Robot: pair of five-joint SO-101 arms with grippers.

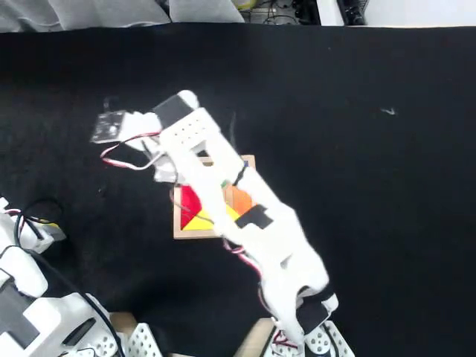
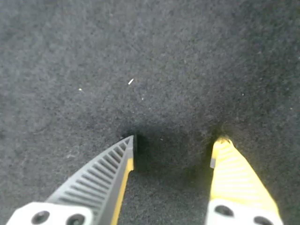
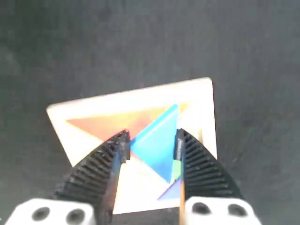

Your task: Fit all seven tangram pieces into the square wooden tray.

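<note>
**A:** Right wrist view, item one: right end effector, closed on the blue triangle by two of its edges, held over the tray.

**B:** Handling?

**A:** Judged light, stiff and flat. Its smooth edges may slip or pivot under a skewed pinch. Best hold is across opposite edges, near the middle.

**B:** Tray contents?

**A:** Orange piece along one rim, green piece beside a finger, pale floor showing between. The high view adds a red piece and a yellow piece.

**B:** Room?

**A:** Tight inside, since the rim and seated pieces bound the gap. Wide black tabletop surrounds the tray. Item two: left end effector, fingers apart, tips low over the tabletop, holding nothing.
</note>
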